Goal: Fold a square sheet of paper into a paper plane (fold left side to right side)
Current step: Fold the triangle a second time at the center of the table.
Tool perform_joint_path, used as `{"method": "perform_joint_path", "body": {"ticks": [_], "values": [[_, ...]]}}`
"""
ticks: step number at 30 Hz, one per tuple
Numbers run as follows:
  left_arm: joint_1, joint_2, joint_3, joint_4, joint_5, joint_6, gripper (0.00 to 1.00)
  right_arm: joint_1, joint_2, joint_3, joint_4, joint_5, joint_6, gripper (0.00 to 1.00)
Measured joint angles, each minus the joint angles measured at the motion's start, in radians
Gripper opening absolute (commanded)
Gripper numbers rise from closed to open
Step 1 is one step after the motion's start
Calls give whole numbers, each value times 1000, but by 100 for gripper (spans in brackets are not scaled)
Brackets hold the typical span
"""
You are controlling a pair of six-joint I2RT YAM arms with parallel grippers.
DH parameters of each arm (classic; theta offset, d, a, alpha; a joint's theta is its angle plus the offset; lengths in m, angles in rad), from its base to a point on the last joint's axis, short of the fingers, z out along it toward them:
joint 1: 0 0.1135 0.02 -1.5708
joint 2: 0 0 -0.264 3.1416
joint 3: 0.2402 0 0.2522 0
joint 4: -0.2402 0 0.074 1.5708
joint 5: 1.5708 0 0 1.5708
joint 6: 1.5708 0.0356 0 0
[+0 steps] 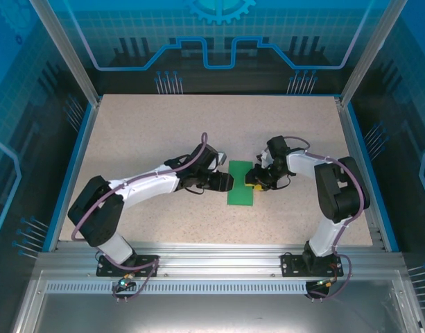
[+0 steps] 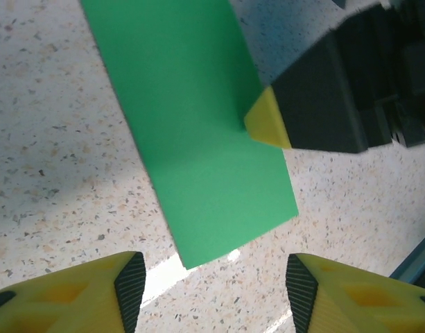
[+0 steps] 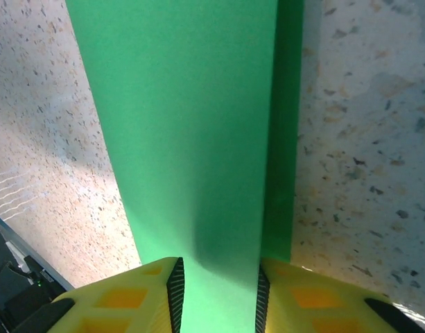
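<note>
Right gripper (image 3: 216, 276), jaws narrowly parted, seemingly presses smooth folded green sheet (image 3: 177, 125); left gripper (image 2: 215, 277) gapes.

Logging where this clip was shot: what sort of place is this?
Likely a robotics lab test cell: a speckled table inside an aluminium frame, walled by blue gear-printed panels.

The table's (image 1: 198, 118) upper half lies open; at centre, the left gripper (image 1: 224, 182) and right gripper (image 1: 255, 182) crowd the sheet of paper (image 1: 240, 197).
</note>
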Motion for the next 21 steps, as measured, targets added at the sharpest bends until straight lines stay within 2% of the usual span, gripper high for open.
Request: {"method": "perform_joint_path", "body": {"ticks": [9,15,21], "values": [[-176,-22,6,-30,-109,164,68,0,-40,10,2,-77,43,33],[-268,62,76,-47,-212,213,74,0,-40,33,2,-114,89,33],[-315,155,138,-48,-296,225,78,0,-42,36,4,-133,122,32]]}}
